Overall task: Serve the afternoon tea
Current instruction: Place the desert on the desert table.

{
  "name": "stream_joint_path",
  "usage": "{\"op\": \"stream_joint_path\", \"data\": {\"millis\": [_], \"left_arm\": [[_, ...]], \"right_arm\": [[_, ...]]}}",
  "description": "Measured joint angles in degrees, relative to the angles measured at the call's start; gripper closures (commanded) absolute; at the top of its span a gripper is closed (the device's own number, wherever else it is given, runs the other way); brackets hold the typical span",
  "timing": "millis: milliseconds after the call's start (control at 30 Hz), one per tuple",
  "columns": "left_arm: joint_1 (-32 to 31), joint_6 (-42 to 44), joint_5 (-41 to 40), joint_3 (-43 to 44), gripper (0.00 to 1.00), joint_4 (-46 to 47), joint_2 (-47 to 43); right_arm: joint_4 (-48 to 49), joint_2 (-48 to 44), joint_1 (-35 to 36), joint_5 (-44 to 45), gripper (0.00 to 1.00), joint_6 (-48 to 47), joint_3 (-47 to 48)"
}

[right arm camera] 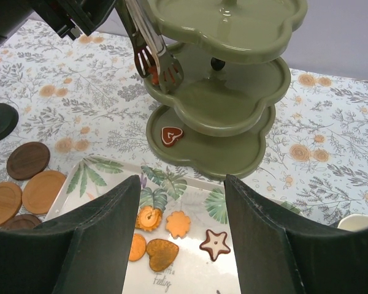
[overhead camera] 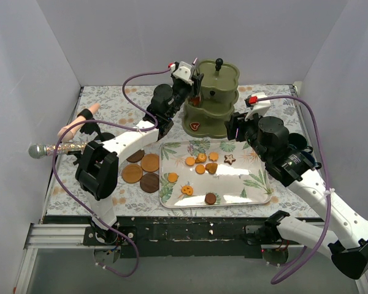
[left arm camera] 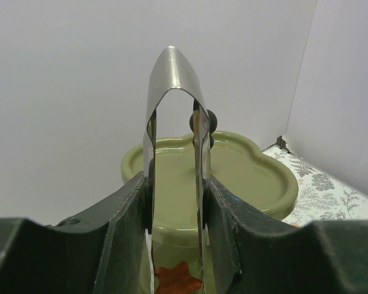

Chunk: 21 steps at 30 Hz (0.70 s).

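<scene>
Left gripper [left arm camera: 176, 208], clamping tongs [left arm camera: 172, 73], half hides an orange biscuit [left arm camera: 176, 279].

Floral table [overhead camera: 110, 101] bearing tray [overhead camera: 257, 195], stand [overhead camera: 211, 107], coasters [overhead camera: 144, 169], microphone [overhead camera: 54, 149]

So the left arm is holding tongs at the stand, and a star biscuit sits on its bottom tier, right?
Not a star: the biscuit on the bottom tier of the stand is a heart, as the right wrist view shows. The rest holds.

3-tier stand [right arm camera: 233, 104] upright, heart biscuit [right arm camera: 170, 135] on btm tier.
</scene>
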Motion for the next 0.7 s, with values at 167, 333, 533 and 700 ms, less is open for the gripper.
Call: {"op": "stream_joint_path", "data": {"millis": [167,333,533,700], "left_arm": [[0.1,-0.1,0.2,0.0,0.60,0.4,0.1],[0.2,-0.1,0.2,0.1,0.57,0.5,0.2],[0.3,-0.1,0.2,0.2,0.55,0.8,0.3],[0.3,-0.1,0.2,0.3,0.55,0.9,0.4]], "right_arm": [[0.0,0.5,-0.1,-0.2,0.35,0.0,0.0],[0.0,0.8,-0.1,-0.3,0.35,0.0,0.0],[0.0,0.8,-0.2,-0.4,0.35,-0.2,0.0],[0.0,0.8,-0.2,-0.4,0.35,-0.2,0.0]]}}
